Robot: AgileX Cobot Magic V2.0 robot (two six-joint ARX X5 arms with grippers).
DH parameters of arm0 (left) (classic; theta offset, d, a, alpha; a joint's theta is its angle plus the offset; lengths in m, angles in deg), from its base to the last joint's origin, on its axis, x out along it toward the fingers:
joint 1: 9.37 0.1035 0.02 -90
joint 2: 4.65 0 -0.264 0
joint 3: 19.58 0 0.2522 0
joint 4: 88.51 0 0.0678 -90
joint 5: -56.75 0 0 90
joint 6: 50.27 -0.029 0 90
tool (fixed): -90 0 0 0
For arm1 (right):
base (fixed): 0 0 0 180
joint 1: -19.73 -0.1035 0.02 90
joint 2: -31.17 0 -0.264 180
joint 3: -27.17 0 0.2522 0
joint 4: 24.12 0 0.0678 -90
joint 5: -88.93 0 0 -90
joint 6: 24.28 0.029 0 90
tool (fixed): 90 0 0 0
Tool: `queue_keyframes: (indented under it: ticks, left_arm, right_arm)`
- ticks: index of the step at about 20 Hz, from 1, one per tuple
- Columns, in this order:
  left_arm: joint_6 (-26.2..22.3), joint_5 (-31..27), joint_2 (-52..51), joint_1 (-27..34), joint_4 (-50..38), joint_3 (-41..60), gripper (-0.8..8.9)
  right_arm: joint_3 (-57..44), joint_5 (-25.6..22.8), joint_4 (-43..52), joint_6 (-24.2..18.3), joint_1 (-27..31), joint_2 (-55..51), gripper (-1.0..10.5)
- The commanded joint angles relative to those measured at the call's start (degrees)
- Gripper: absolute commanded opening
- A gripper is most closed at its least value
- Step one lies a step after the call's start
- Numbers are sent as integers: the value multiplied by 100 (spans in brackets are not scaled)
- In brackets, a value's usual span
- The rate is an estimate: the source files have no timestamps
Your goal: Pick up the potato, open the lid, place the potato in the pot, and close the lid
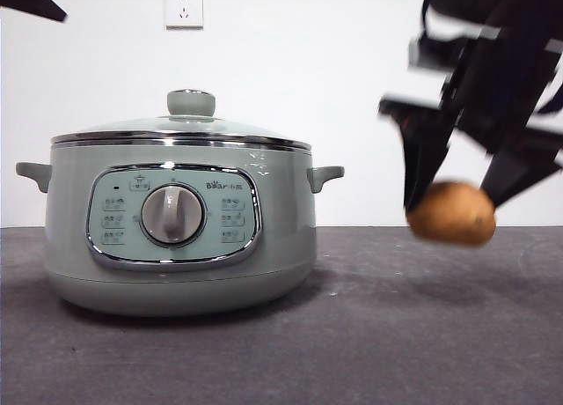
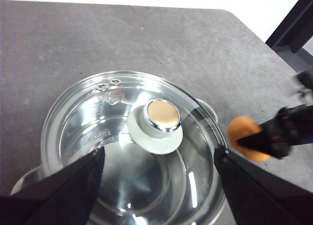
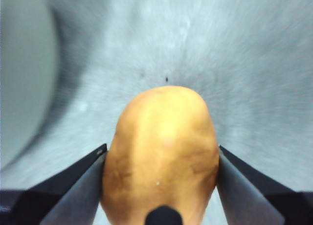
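One potato [image 1: 452, 213] in the right gripper's [image 1: 457, 194] clamp, one lidded pot [image 1: 180, 238] (left gripper [image 2: 159, 159] spread wide above).

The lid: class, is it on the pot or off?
On. The lid sits level on the pot, with the open left gripper up and to the left of its knob.

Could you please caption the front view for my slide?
Right hand lifts the potato beside the lidded pot.
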State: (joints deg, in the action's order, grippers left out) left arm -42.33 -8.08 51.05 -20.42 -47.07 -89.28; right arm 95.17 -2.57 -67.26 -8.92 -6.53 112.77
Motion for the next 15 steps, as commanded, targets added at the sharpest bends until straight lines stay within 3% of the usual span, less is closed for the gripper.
queue_keyframes:
  ticks: [1, 8, 15]
  left_arm:
    - [-50, -256, 260, -216, -415, -33, 377]
    - [-280, -1429, 1596, -1270, -1012, -584, 376]
    - [-376, -1814, 2599, -1563, -977, -807, 372]
  right_arm:
    - [9, -13, -219, -87, -4, -490, -12]
    - [9, -37, -649, -87, -4, -1355, -12]
    - [9, -39, -721, -87, -2, -1375, -12]
